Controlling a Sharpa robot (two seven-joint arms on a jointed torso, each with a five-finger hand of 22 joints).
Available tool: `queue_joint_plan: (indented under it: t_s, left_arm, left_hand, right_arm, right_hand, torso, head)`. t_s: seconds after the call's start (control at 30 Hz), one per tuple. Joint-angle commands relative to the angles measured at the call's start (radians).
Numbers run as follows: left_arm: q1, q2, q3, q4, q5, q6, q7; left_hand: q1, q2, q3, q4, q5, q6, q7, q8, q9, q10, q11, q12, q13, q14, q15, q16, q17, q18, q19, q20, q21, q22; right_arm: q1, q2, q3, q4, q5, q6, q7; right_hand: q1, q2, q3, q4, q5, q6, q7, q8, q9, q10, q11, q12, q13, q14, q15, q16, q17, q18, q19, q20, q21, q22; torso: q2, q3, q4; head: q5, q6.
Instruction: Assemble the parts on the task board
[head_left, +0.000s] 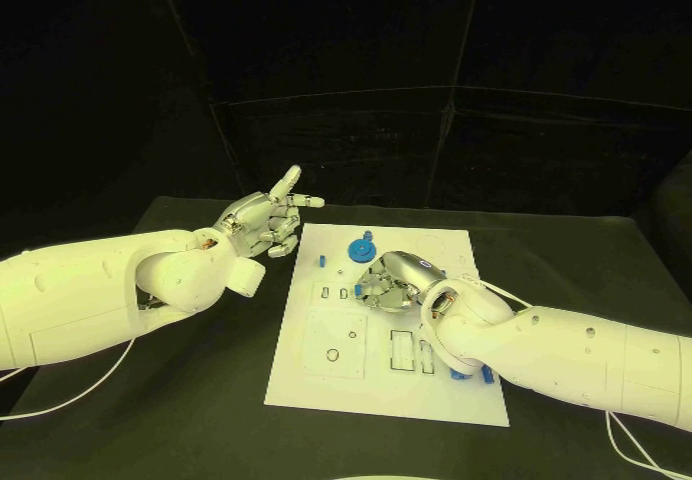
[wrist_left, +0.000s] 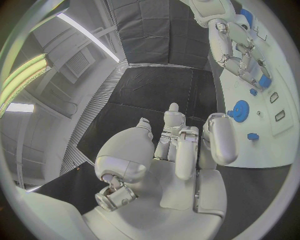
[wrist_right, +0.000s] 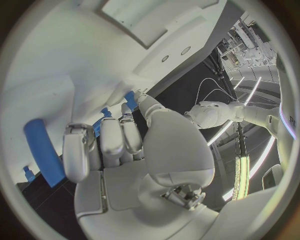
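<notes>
Head view first: the white rectangular task board (head_left: 387, 330) lies flat in the middle of the black bench (head_left: 188, 400), with several small outlined slots and recesses across its face. The left hand (head_left: 267, 225) hovers off the board's far left corner, raised, one of its fingers pointing up and away, the others loosely bent, nothing in them. The right hand (head_left: 392, 277) sits low over the board's upper middle, fingers curled downward above the surface; whether they pinch a part, I cannot tell from here. One round blue gear-like part (head_left: 358, 250) lies just beyond that hand, near the board's far edge. A small blue peg (head_left: 322, 261) stands to its left. Two blue pieces (head_left: 472, 374) peek out from under the right forearm near the board's right edge.

Left wrist view now: the left hand's silver palm (wrist_left: 181, 170) carries nothing, fingers apart and partly bent. Beyond them the board (wrist_left: 240, 145) shows the blue gear (wrist_left: 238, 110) and three small blue pieces, one of them at the right hand's fingertips (wrist_left: 265, 81).

Right wrist view: the right hand (wrist_right: 125, 150) is held above the board (wrist_right: 94, 60), fingers bent toward it. One long blue bar-shaped part (wrist_right: 42, 150) lies beside the outer finger, and small blue bits (wrist_right: 130, 98) sit at the fingertips; a grip is not clear.
</notes>
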Motion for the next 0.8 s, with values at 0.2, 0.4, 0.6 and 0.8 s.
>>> queue_joint_plan:
  t_s: [0.2, 0.4, 0.6, 0.8]
  left_arm:
    - [0.001, 0.002, 0.001, -0.001, -0.005, 0.019, -0.002]
    - [0.001, 0.002, 0.001, -0.002, -0.005, 0.021, -0.003]
    - [0.001, 0.003, 0.001, -0.004, -0.005, 0.023, -0.005]
    - [0.001, 0.004, 0.001, -0.005, -0.005, 0.026, -0.007]
  left_hand:
    - [0.007, 0.000, 0.000, -0.007, 0.004, -0.004, 0.002, -0.006, 0.001, -0.006, 0.000, -0.005, -0.001, 0.102, 0.007, 0.003, 0.263, 0.009, -0.005, 0.000, -0.005, -0.001]
    - [0.007, 0.000, 0.000, -0.007, 0.004, -0.004, 0.002, -0.006, 0.001, -0.006, 0.000, -0.005, -0.001, 0.102, 0.007, 0.003, 0.263, 0.009, -0.005, 0.000, -0.005, -0.001]
    - [0.007, 0.000, 0.000, -0.007, 0.004, -0.004, 0.002, -0.006, 0.001, -0.006, 0.000, -0.005, -0.001, 0.102, 0.007, 0.003, 0.263, 0.009, -0.005, 0.000, -0.005, -0.001]
    - [0.007, 0.000, 0.000, -0.007, 0.004, -0.004, 0.002, -0.006, 0.001, -0.006, 0.000, -0.005, -0.001, 0.102, 0.007, 0.003, 0.263, 0.009, -0.005, 0.000, -0.005, -0.001]
  right_arm:
    - [-0.002, -0.006, -0.003, 0.004, -0.019, 0.044, -0.038]
    - [-0.002, -0.009, -0.003, 0.014, -0.038, 0.056, -0.046]
    - [-0.002, -0.011, -0.003, 0.020, -0.045, 0.057, -0.048]
    - [-0.002, -0.011, -0.003, 0.022, -0.046, 0.057, -0.045]
  right_hand:
    - [0.000, 0.006, 0.000, -0.001, -0.001, 0.015, -0.009, 0.004, 0.001, 0.002, -0.003, 0.000, 0.001, 0.013, 0.000, 0.005, 0.000, -0.013, 0.002, -0.002, 0.003, 0.136]
    - [0.000, 0.003, -0.001, -0.001, -0.002, 0.015, -0.009, 0.004, 0.001, 0.001, -0.003, -0.001, 0.000, 0.013, 0.000, 0.004, -0.001, -0.012, 0.001, -0.002, 0.002, 0.135]
    - [-0.001, 0.001, -0.003, -0.001, -0.003, 0.015, -0.009, 0.003, 0.001, 0.000, -0.003, -0.004, -0.002, 0.012, 0.000, 0.003, -0.004, -0.012, -0.001, -0.002, 0.000, 0.133]
    - [-0.001, 0.000, -0.004, -0.001, -0.004, 0.014, -0.008, 0.002, 0.001, -0.001, -0.002, -0.004, -0.003, 0.012, 0.000, 0.002, -0.006, -0.011, -0.002, -0.002, 0.000, 0.131]
  torso:
    - [0.000, 0.0000, -0.0005]
    - [0.000, -0.0001, 0.0002]
    - [0.000, -0.0001, 0.0001]
    - [0.000, -0.0007, 0.0001]
  head:
    - [-0.001, -0.002]
    - [-0.001, -0.003]
    - [-0.002, -0.003]
    - [-0.002, -0.002]
